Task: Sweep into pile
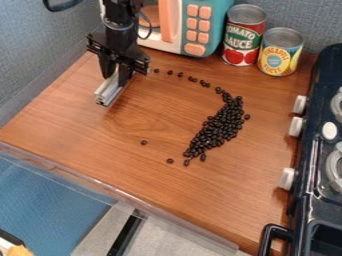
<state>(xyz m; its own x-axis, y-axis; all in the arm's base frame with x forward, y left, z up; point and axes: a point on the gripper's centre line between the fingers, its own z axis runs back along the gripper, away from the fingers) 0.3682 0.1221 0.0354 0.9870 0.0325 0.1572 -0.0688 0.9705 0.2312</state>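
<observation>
Dark beans (219, 126) curve away from the claw (115, 75), clamped on a metal bar (109, 92). Toy microwave (195, 25), cans (280, 52) and stove (304, 200) flank them.

Fixed camera view from above, slanting down across the wooden tabletop (100, 145).

You see a blue-grey cloth wall (47, 55) on the left and behind the flat brown wooden table (80, 135). A clear plastic strip (97, 184) runs along its near edge. Below, you see blue floor (43, 200) beside pale grey floor (163, 241).
</observation>
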